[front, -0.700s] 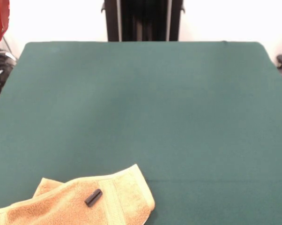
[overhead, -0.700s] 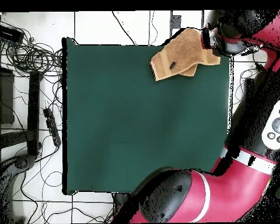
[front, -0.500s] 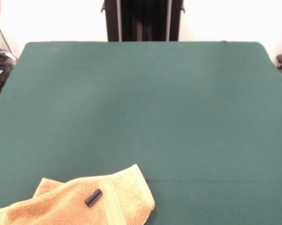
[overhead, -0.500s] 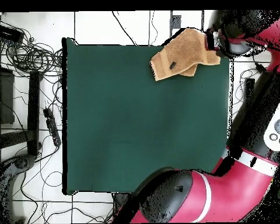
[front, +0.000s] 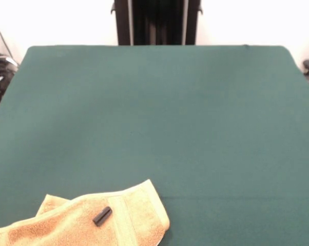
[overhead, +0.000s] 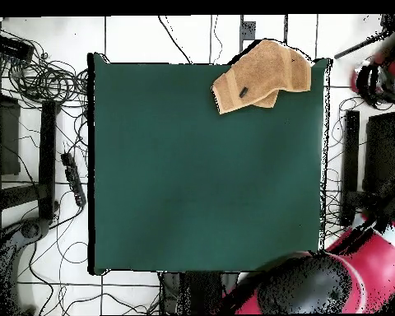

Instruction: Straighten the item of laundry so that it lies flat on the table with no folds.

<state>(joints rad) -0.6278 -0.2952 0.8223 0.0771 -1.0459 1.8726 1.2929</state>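
The towel [front: 88,220] is the landmark here. It lies crumpled at the near-left corner of the table [front: 195,128] in the front view, part of it running off the picture's lower edge. In the overhead view the same towel [overhead: 258,76] sits at the table's [overhead: 201,181] top right corner, its upper end hanging slightly past the table edge. It is not flat: one flap is doubled under near its lower right side, and the ribbed band curves across the end that points toward the table's middle.

On top of the towel, just inside the ribbed band, rests a small black cylinder [front: 102,216], tilted on the cloth; from above it shows as a dark speck [overhead: 243,91] on the towel's left part.

Beyond the towel the green cloth stretches to the far edge, with a faint crease line running rightward from the towel's end.

Off the table, to the right of the towel in the overhead view, a dark and red ring-like part of the arm [overhead: 380,78] shows blurred near the edge; it may be the wrist end. I cannot tell how the fingers stand or whether they hold anything. A red and black joint of the arm bulks at the corner well apart from the towel. Cables [overhead: 36,74] lie tangled on the floor past the table's opposite side.
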